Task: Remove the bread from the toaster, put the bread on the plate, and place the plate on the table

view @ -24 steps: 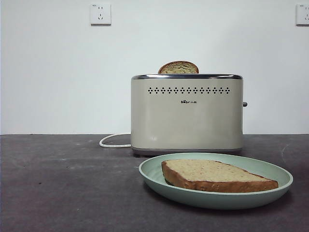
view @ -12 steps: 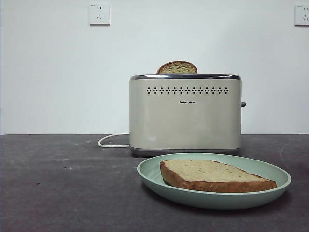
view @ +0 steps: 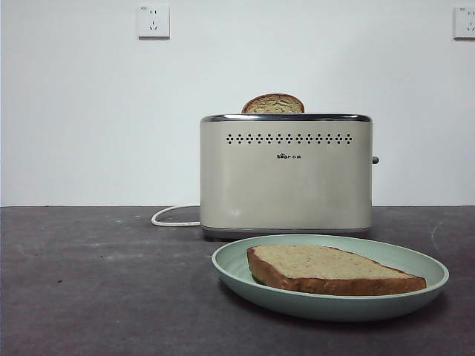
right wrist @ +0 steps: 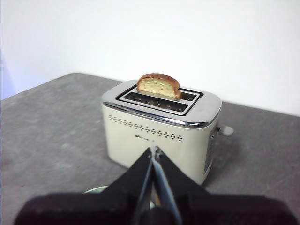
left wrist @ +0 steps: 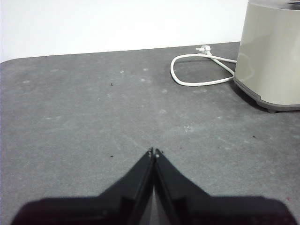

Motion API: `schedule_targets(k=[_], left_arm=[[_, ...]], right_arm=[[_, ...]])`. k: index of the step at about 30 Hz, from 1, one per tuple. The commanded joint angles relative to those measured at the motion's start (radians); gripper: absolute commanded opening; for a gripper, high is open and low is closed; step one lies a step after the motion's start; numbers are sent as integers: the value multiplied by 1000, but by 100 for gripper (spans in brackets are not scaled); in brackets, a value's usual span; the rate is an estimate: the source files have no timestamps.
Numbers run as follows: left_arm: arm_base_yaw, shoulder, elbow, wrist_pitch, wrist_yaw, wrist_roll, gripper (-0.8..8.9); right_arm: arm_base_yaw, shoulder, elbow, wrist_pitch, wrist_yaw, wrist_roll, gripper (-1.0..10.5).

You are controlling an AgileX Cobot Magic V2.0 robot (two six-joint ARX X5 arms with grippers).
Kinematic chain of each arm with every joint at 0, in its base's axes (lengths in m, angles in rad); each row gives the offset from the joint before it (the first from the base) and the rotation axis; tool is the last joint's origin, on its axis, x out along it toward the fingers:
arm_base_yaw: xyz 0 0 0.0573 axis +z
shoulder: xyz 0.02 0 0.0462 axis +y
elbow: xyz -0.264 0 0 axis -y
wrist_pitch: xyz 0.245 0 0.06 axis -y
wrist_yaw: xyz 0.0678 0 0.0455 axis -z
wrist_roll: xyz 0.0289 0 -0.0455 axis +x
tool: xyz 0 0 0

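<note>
The wide wholemeal bread [view: 326,268] lies flat on the mint-green plate [view: 231,261], which rests on the dark table [view: 96,282] in front of the cream toaster [view: 286,178]. A narrower dome-topped slice [view: 273,104] stands in the toaster's slot and also shows in the right wrist view [right wrist: 158,86]. My left gripper [left wrist: 153,151] is shut and empty, low over bare table to the side of the toaster [left wrist: 269,56]. My right gripper [right wrist: 153,149] is shut and empty, above and in front of the toaster [right wrist: 126,140]. Only a sliver of the plate [right wrist: 96,190] shows there.
The toaster's white cord [view: 172,217] loops on the table beside it, also in the left wrist view [left wrist: 197,70]. A white wall with a socket [view: 153,21] stands behind. Neither arm shows in the front view.
</note>
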State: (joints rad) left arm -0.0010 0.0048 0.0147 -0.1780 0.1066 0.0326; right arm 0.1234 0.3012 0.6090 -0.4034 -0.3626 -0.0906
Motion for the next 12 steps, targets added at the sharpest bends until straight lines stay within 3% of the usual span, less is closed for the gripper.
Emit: schedule_targets(k=[1,9,12], left_arm=[[3,-3,-12,5,0,-5,-3],[3,-3,-12,5,0,-5,-4],[3,-3,-12,5,0,-5,-3]], right_arm=[[-5,-65,-183,143,12,-18,2],[-5,-208,-459,247,135,-22,2],[-5,-243,-506,246,137,-23,2]])
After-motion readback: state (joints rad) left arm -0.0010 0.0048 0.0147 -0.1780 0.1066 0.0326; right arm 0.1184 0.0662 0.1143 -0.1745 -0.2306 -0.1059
